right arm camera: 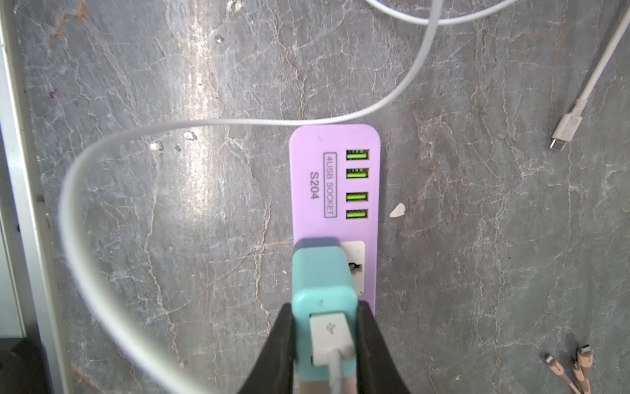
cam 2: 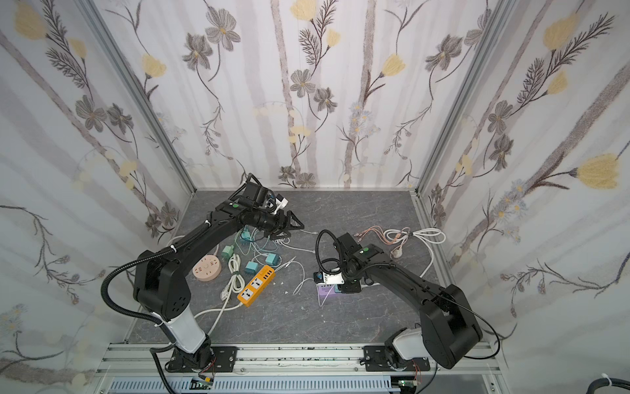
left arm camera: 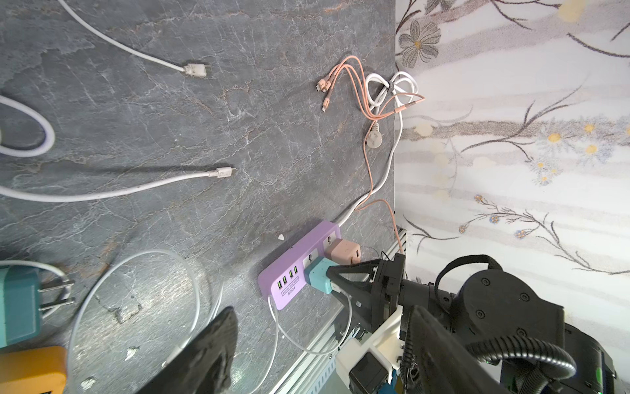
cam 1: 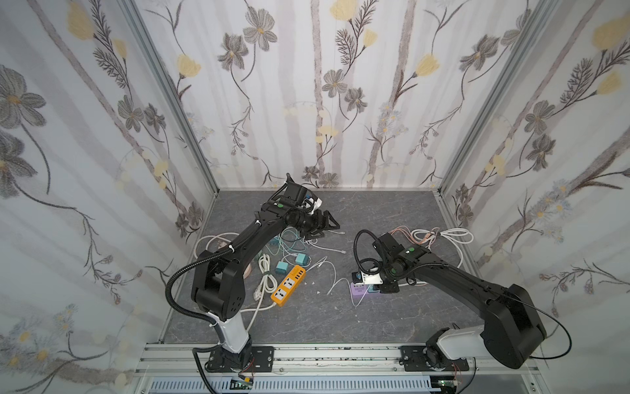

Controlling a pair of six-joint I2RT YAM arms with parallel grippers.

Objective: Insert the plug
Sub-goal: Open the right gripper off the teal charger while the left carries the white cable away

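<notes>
Right gripper [right arm camera: 325, 308] is clamped on the teal plug [right arm camera: 322, 273], right at the purple power strip [right arm camera: 306, 191]!
Fingers [right arm camera: 272, 348] pinch its two flat sides, likely to keep it square. Its long axis runs in line with them, prong end away from the wrist at the socket, USB port facing back. White cable [right arm camera: 102, 143] loops ahead; left gripper [cam 1: 327, 227] hangs wide and empty, well apart.
</notes>
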